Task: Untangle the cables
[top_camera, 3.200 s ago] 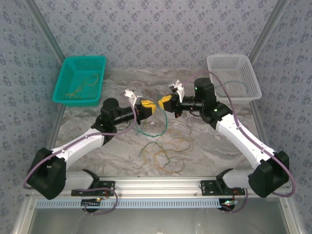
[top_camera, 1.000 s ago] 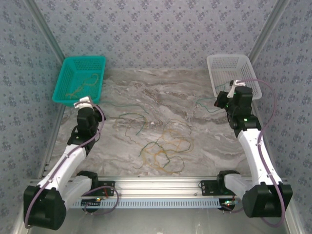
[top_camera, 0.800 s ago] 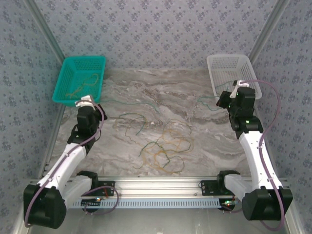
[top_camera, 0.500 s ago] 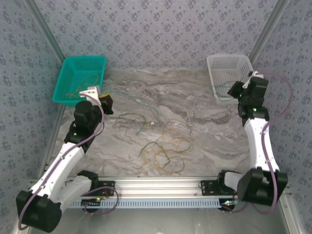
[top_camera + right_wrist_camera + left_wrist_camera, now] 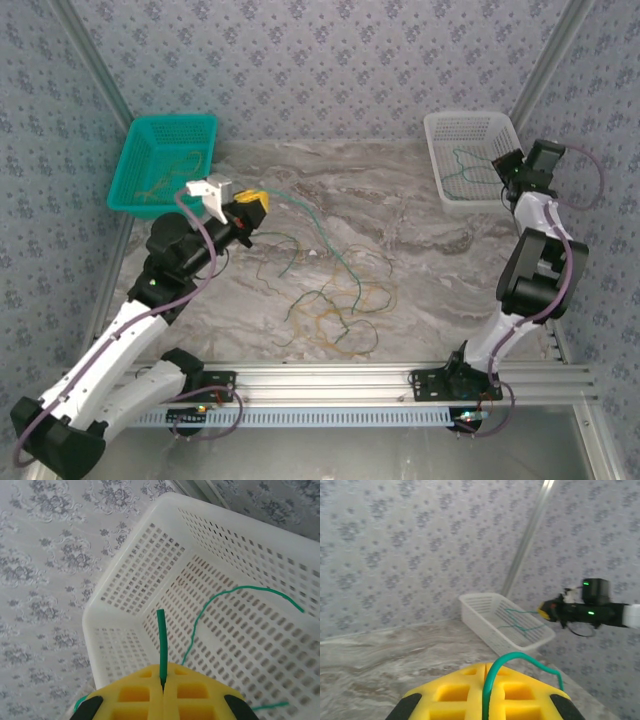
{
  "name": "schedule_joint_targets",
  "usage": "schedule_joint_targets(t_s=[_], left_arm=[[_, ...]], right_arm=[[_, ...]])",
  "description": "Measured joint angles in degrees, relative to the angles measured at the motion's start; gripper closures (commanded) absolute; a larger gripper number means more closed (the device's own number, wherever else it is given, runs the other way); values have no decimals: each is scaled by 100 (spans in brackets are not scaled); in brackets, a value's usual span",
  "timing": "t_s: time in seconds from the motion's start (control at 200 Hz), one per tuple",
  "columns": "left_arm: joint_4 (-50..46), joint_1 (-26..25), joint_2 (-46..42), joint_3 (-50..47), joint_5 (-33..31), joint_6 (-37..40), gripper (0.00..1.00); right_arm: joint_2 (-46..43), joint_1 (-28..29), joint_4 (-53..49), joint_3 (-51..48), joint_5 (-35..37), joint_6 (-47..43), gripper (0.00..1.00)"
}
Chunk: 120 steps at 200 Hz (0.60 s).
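Right end effector [image 5: 162, 689] — clamping green cable [image 5: 161, 635] — over white basket [image 5: 107, 600] rim.

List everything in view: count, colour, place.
teal basket: one, teal, far left of the table.
orange-tan wire: at least one, inside the teal basket.
white basket: one, white, far right.
basket strand: one, green, in the white basket.
cable pile: several, dark green and orange-tan, mid-table, tangled.
table: one, grey marble.
left arm, right arm: white and black, near edge.
left gripper: yellow, shut on a long green cable trailing to the pile.
right gripper: yellow, over the white basket, shut on a green end.
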Motion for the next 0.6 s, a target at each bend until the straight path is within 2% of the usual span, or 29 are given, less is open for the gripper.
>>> schedule_joint_targets(t_s=[0.1, 0.145, 0.2, 0.345, 0.495, 0.6], left_arm=[[103, -181, 109, 0, 57, 20, 100], [151, -221, 170, 0, 61, 20, 100], [219, -251, 249, 0, 59, 15, 100], [387, -286, 424, -2, 28, 15, 100], [542, -315, 573, -4, -101, 17, 100], [597, -313, 717, -7, -212, 15, 100]], right_arm=[[520, 0, 173, 363, 46, 280, 99], [802, 22, 181, 651, 66, 391, 83], [1113, 37, 199, 988, 90, 522, 58], [1663, 146, -101, 1860, 83, 654, 32], [1480, 323, -599, 1930, 247, 592, 28], [776, 452, -793, 1220, 415, 422, 28]])
